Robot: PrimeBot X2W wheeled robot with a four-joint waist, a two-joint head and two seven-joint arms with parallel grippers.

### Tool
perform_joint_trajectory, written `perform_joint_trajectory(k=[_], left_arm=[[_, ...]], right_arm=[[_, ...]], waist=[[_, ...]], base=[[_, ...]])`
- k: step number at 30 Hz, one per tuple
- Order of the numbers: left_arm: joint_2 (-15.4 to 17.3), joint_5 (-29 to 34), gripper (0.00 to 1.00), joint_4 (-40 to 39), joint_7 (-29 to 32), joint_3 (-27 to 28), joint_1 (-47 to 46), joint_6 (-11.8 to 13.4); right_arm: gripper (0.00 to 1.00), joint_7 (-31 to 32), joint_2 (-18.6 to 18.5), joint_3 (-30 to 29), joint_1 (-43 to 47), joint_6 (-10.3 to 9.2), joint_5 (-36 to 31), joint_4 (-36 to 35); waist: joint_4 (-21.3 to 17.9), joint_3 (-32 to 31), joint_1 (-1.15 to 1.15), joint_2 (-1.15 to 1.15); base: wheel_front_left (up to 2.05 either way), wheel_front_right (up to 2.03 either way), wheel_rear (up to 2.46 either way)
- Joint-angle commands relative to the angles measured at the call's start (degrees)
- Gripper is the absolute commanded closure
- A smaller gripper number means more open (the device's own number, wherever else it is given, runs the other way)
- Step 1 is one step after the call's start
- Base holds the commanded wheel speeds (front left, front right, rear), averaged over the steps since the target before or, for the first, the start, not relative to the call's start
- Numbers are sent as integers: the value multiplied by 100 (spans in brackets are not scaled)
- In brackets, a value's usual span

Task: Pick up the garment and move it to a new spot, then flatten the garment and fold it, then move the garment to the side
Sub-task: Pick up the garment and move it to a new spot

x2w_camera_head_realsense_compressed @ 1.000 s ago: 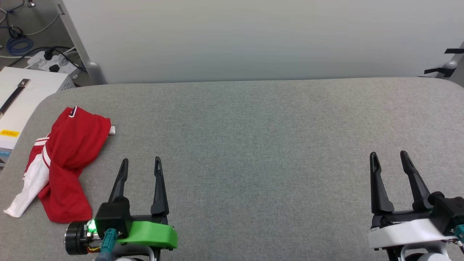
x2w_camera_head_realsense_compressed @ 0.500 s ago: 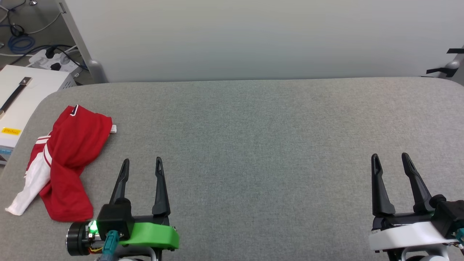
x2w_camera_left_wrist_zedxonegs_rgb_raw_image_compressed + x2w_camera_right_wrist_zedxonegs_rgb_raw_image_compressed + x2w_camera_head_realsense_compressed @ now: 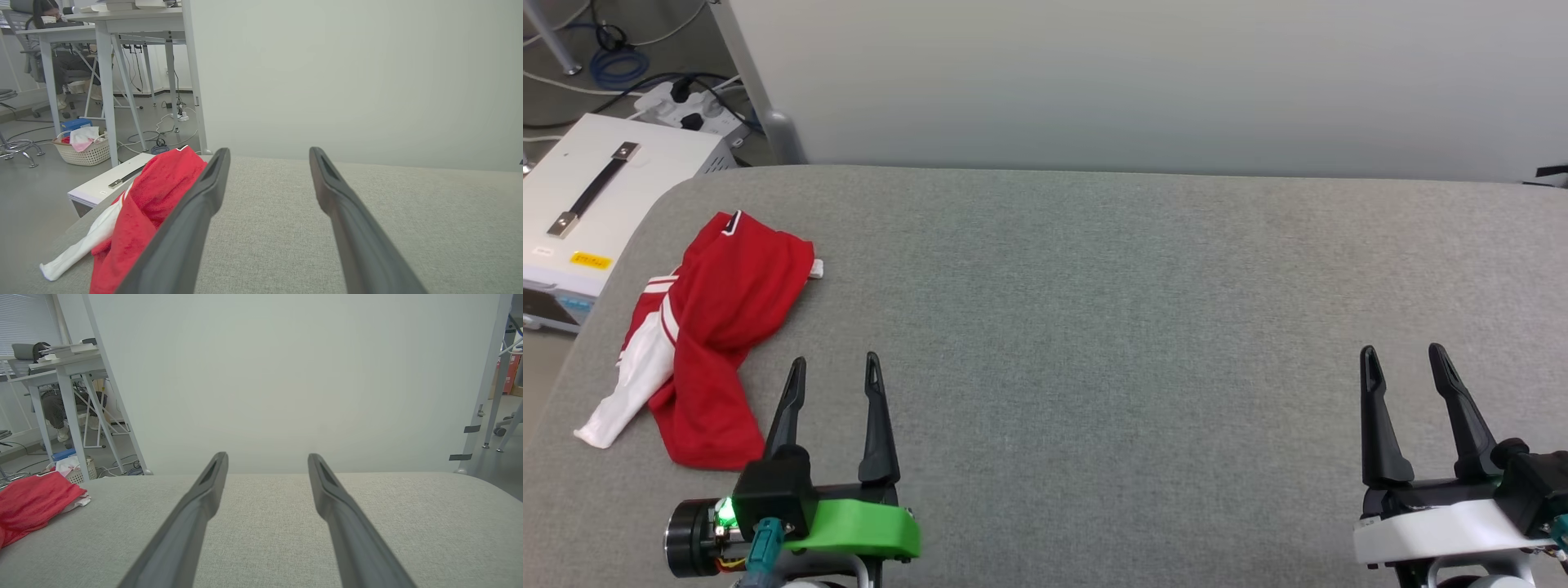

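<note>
Showing the opening of the pick-up step: the garment (image 3: 723, 310) lies crumpled in a long heap on the grey table (image 3: 1094, 310). It sits close to the left edge and reaches from near the far left corner toward the near edge. Red cloth makes up most of the heap. A white sleeve with striped trim trails out on the side facing the left edge, and a small white tab shows at the far end. No lettering is visible.

The left fingers (image 3: 876, 416) are poised well above the table at the near edge, just beside the near end of the heap, and point toward the far edge. They are spread wide, hold nothing and appear to touch no cloth; in the left wrist view one finger merely overlaps the red cloth by line of sight. This placement probably serves the approach, since this arm is the nearer one to the garment.

The right fingers (image 3: 1374, 416) rest toward the right end of the near edge, well apart from the garment, equally spread and empty above bare table. The broad free middle of the table is the likely new spot.

A white box (image 3: 596, 188) with a dark handle stands beyond the left edge, and a pale panel (image 3: 1094, 82) backs the far edge.
</note>
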Motion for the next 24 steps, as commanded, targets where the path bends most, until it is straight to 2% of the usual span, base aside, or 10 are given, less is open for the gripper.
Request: perform_joint_trajectory(k=[1, 6, 24], left_arm=[[-22, -26, 0, -12, -34, 13, -20, 10], [-22, -59, 0, -23, -34, 57, -30, 32], [-22, -129, 0, -32, -34, 172, -72, 31]], right_arm=[[0, -47, -16, 5, 14, 3, 21, -36], [0, -47, -16, 40, 13, 3, -19, -40], [0, -47, -16, 62, 33, 3, -92, -79]], waist=[[178, 52, 0, 0], [446, 69, 0, 0], [1903, 134, 0, 0]], base=[[0, 0, 0], [0, 0, 0], [0, 0, 0]])
